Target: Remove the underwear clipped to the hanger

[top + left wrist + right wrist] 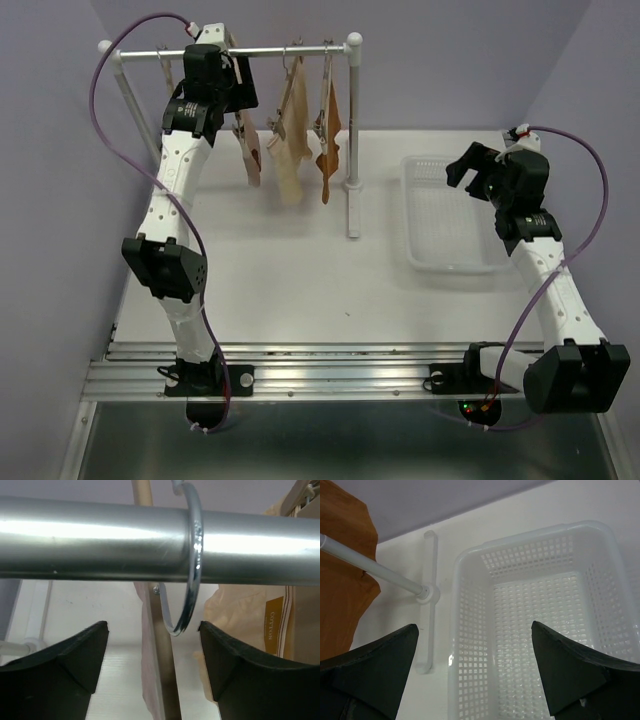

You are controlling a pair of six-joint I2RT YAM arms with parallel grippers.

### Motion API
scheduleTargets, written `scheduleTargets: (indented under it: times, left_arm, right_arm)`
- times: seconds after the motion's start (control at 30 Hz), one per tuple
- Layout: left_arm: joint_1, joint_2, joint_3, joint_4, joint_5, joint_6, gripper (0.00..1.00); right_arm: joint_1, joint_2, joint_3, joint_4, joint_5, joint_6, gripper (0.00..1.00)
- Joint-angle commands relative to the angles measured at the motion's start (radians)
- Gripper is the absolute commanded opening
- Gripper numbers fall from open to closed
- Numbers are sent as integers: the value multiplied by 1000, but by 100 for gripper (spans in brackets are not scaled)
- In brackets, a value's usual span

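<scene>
Left gripper (152, 630), fingers apart, sits right at the rail (100, 540) and hanger hook (192, 570), right gripper (474, 627) also apart above the basket (454, 605), while the underwear (290, 150) hangs clipped below the rail, so closing here could yank the hanger hook off instead.

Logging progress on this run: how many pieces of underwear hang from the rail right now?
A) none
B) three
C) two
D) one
B: the pale pink piece, the cream-beige piece and the orange-brown piece all hang under the rail, and the white basket shows only bare mesh.
</scene>
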Motion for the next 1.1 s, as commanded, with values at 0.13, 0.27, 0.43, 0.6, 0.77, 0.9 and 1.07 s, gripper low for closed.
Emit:
scheduleTargets:
  times: [0.13, 0.27, 0.43, 0.6, 0.77, 0.9, 1.07]
  left_arm:
    - [-23, -6, 65, 0, -122, 48, 51]
    - [-37, -4, 71, 4, -150, 57, 31]
    - [-41, -7, 80, 15, -172, 57, 0]
    - [-52, -25, 71, 49, -181, 79, 0]
    - [-67, -78, 20, 101, -181, 109, 0]
    - [-72, -107, -6, 125, -179, 119, 0]
    - [-78, -117, -7, 112, -202, 119, 0]
  right_arm:
    - [0, 18, 30, 30, -11, -19, 100]
    - [0, 25, 31, 32, -18, -19, 100]
    - [0, 31, 33, 30, -29, -22, 100]
    - [0, 29, 31, 30, -43, -31, 100]
    - [0, 26, 33, 32, -84, -47, 100]
    - [0, 25, 31, 32, -104, -51, 100]
    - [0, 22, 30, 32, -119, -53, 100]
